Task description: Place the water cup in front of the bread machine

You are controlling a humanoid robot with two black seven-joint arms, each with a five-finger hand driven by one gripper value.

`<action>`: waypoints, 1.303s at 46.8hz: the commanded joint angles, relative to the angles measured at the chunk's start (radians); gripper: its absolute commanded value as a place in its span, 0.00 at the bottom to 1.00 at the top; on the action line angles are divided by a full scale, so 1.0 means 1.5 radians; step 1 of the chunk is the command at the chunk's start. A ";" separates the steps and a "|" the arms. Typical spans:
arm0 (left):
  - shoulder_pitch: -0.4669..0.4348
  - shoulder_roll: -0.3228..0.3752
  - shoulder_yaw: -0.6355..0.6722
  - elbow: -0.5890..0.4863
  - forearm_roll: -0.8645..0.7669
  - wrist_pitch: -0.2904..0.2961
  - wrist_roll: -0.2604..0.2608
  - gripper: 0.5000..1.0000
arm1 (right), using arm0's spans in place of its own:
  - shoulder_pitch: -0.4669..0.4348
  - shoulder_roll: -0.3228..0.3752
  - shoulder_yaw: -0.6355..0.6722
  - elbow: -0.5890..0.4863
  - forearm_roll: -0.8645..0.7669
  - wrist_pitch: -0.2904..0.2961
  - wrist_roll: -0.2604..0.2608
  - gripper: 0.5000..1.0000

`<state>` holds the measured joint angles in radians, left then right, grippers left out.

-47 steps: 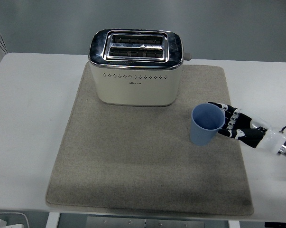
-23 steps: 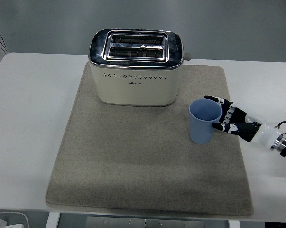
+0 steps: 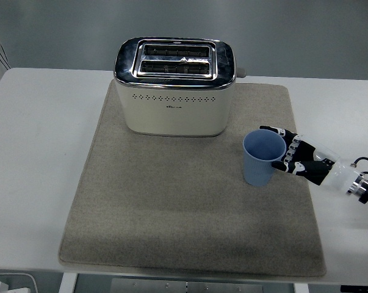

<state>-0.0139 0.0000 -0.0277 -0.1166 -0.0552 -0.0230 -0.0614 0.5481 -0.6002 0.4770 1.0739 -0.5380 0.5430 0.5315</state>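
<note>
A blue water cup (image 3: 261, 159) stands upright on the grey mat (image 3: 184, 207), to the right of and a little nearer than the cream and chrome bread machine (image 3: 174, 88). My right hand (image 3: 284, 154) comes in from the right edge and is curled against the cup's right side, with its fingers (image 3: 275, 130) wrapped around the back of the rim. A fingertip shows past the rim on the cup's far side. The left arm is not in view.
The mat covers most of the white table (image 3: 37, 152). The bread machine sits at the mat's far edge, its two slots facing up. The mat is bare in front of the bread machine.
My right hand has moved a little further around the cup, which is still in about the same place. The bread machine has not moved.
</note>
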 commanded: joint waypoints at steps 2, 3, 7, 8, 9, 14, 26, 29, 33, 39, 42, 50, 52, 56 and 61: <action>0.000 0.000 0.000 0.000 0.000 0.000 0.000 1.00 | 0.000 0.005 0.000 0.000 -0.002 0.000 0.000 0.84; 0.000 0.000 0.000 0.000 0.000 0.000 0.000 1.00 | 0.000 0.005 0.000 0.000 -0.004 -0.001 0.001 0.84; 0.000 0.000 0.000 0.000 0.000 0.000 0.000 1.00 | 0.000 0.008 0.001 0.000 -0.005 -0.009 0.001 0.84; 0.000 0.000 0.000 0.000 0.000 0.000 0.000 1.00 | 0.000 0.008 0.001 0.000 -0.005 -0.010 0.000 0.84; 0.000 0.000 0.000 0.000 0.000 0.000 0.000 1.00 | 0.000 0.009 0.001 0.000 -0.005 -0.011 0.001 0.84; 0.000 0.000 -0.001 0.000 0.000 0.000 0.000 1.00 | 0.001 0.017 0.001 0.000 -0.005 -0.014 0.000 0.84; 0.000 0.000 0.000 0.000 0.000 0.000 0.000 1.00 | 0.001 0.020 0.001 0.000 -0.018 -0.007 0.001 0.84; 0.000 0.000 0.000 0.000 0.000 0.000 0.000 1.00 | 0.001 0.021 0.001 0.000 -0.019 -0.007 0.001 0.84; 0.000 0.000 0.000 0.000 0.000 0.000 0.000 1.00 | 0.002 0.022 0.001 0.000 -0.019 -0.007 0.000 0.84; 0.000 0.000 0.000 0.000 0.000 0.000 0.000 1.00 | 0.002 0.022 0.001 0.000 -0.019 -0.007 0.000 0.84; 0.000 0.000 0.000 0.000 0.000 0.000 0.000 1.00 | 0.003 0.022 0.001 0.000 -0.019 -0.007 0.000 0.83; 0.000 0.000 0.000 0.000 0.000 0.000 0.000 1.00 | 0.002 0.030 0.001 0.000 -0.019 -0.007 0.001 0.83; 0.000 0.000 0.000 0.000 0.000 0.000 0.000 1.00 | 0.002 0.034 0.001 0.000 -0.019 -0.007 0.001 0.83; 0.000 0.000 0.000 0.000 0.000 0.000 0.000 1.00 | 0.002 0.034 0.001 0.000 -0.019 -0.007 0.001 0.82; 0.000 0.000 0.000 0.000 0.000 0.000 0.000 1.00 | 0.002 0.035 0.001 0.000 -0.019 -0.007 0.001 0.81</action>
<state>-0.0139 0.0000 -0.0280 -0.1166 -0.0552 -0.0230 -0.0614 0.5508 -0.5477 0.4787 1.0739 -0.5661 0.5323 0.5324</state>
